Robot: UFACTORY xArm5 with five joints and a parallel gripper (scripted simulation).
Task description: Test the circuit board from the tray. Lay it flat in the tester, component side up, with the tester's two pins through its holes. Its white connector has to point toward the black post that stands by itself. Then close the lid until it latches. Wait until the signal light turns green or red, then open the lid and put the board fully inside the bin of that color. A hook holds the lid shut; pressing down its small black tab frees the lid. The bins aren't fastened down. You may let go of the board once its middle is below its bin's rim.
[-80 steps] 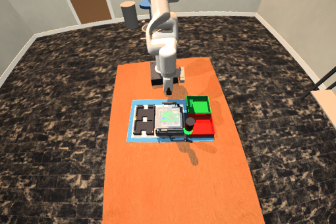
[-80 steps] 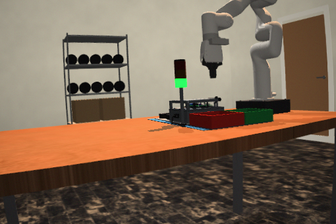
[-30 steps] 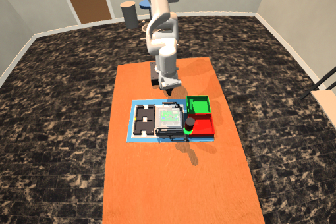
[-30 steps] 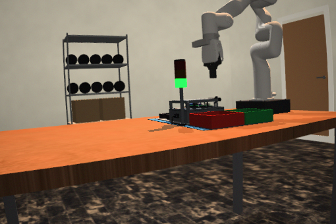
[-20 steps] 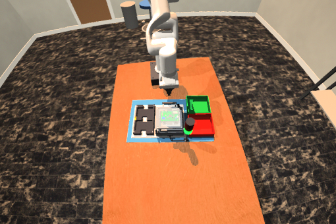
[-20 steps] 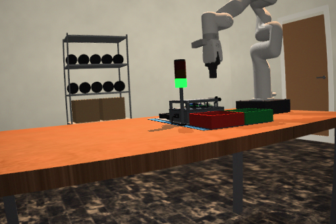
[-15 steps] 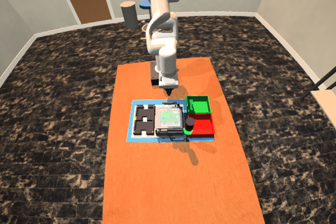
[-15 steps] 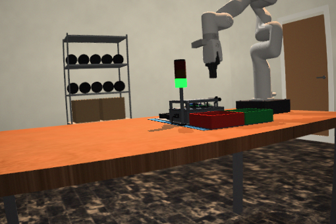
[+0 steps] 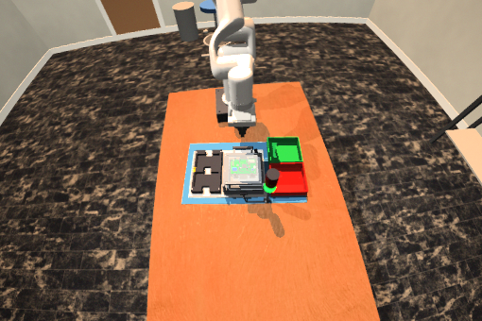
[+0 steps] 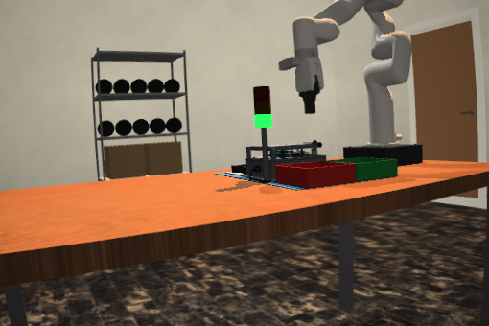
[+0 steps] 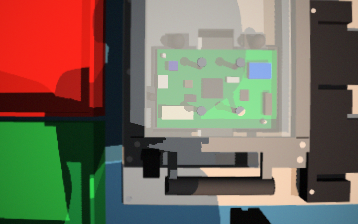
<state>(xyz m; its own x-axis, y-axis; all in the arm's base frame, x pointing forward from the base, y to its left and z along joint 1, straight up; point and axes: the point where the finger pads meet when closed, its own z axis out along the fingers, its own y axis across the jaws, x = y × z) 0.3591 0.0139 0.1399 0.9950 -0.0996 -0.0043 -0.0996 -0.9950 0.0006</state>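
Note:
The green circuit board lies flat in the tester under the closed see-through lid, component side up. Its white connector is on the side toward the lid's dark handle bar. The signal light glows green. My gripper is shut and empty. It hangs high above the tester's far edge. Its fingertips show at the bottom edge of the wrist view. The green bin and the red bin stand side by side beside the tester, both empty.
The empty black tray sits on the other side of the tester, on the blue mat. The arm's black base stands behind the bins. A shelf rack stands by the far wall.

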